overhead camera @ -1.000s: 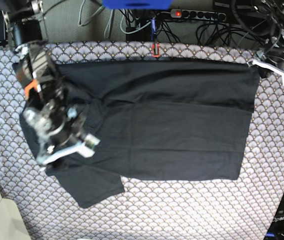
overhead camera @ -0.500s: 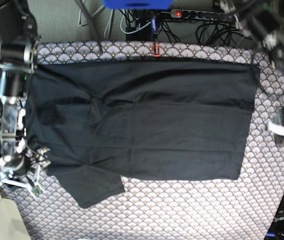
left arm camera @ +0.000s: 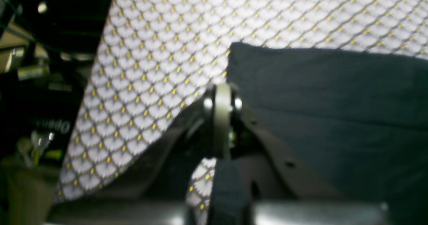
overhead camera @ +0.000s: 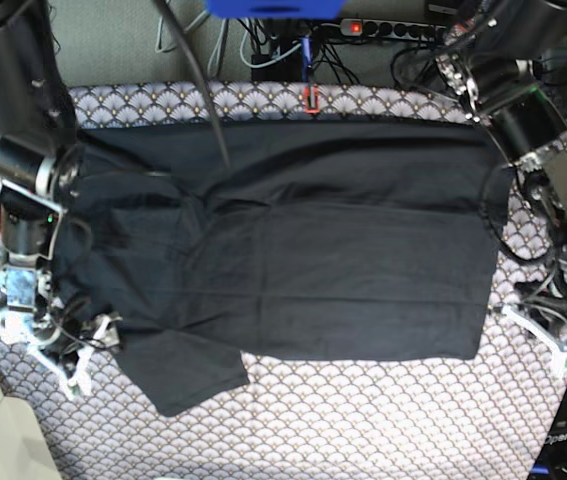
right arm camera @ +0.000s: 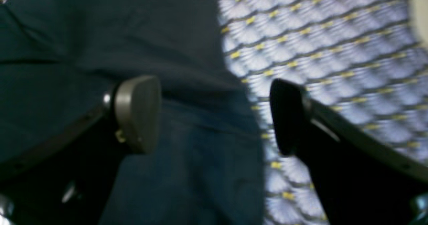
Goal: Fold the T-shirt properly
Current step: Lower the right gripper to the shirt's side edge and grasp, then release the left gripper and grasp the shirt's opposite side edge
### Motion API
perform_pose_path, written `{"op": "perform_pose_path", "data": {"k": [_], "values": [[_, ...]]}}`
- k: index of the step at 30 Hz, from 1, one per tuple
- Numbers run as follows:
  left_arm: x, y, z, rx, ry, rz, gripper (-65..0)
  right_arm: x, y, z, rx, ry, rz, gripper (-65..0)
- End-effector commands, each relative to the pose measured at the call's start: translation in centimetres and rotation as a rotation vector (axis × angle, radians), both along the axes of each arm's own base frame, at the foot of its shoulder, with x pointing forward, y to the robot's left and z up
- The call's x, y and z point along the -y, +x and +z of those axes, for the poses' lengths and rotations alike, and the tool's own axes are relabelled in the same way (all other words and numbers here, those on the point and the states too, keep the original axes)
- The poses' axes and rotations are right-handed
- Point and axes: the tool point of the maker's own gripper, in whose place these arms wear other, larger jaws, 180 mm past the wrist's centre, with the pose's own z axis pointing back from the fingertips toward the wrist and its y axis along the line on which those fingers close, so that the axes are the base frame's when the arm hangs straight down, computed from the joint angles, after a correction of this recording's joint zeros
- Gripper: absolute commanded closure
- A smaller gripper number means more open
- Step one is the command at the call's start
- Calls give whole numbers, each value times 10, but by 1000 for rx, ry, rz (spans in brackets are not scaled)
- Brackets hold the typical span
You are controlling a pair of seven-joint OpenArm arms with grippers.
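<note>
Two arms flank your T-shirt (overhead camera: 303,260), which lies spread dark and mostly flat across the middle of the worktop, on the scallop-patterned tablecloth (overhead camera: 383,420). Its long upper edge runs close under the far border of the cloth near 12 o'clock, and its lower edge is a straight line with a broad band of bare pattern below it toward 6 o'clock. One sleeve (overhead camera: 188,375) juts out past that lower edge at about 7 o'clock.

Your right end effector (overhead camera: 63,350) sits low at 8 o'clock in the base view, right at the shirt's side edge. Its wrist view shows the jaws spread wide, one finger (right arm camera: 138,113) over dark fabric and the other over bare cloth, so the shirt's edge runs between them; nothing is gripped.

Your left end effector (overhead camera: 543,340) is at 4 o'clock, just beside the shirt's hem corner (left arm camera: 234,49). Its wrist view shows the jaws pressed together with no fabric between them, tips hanging by that corner over the line where fabric meets pattern.

You have open patterned cloth along the 3 o'clock side and the whole 6 o'clock strip; cables and a power strip (overhead camera: 393,30) crowd the far side beyond 12 o'clock.
</note>
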Motion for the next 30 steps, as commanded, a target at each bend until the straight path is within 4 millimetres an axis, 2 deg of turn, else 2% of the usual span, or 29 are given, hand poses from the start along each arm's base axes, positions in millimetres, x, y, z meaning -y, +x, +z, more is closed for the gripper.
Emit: {"op": "perform_pose_path", "data": {"k": [1,6,10,13,17,24,26,30], "values": [[-6,13,24,72,20,5,0,4,21,30,89,25,-12,-508],[-13,12,27,61,63,17,0,-5,27,34,150,79,0,-510],[-14,4,30,68,83,20,0,16,26,41,177,90,-44,-511],[-12,-8,29,72,105,15,0,39,23,47,203,91,-87,-511],[-3,-18,29,82,111,9,0,54,5,29,177,91,-118,-511],[4,-35,25,80,130,4,0,48,-27,-13,140,113,-114,-510],[4,-39,23,72,136,2,0,42,-30,-19,137,125,-108,-510],[3,-49,22,66,155,2,0,41,-31,-21,133,125,-108,-508]]}}
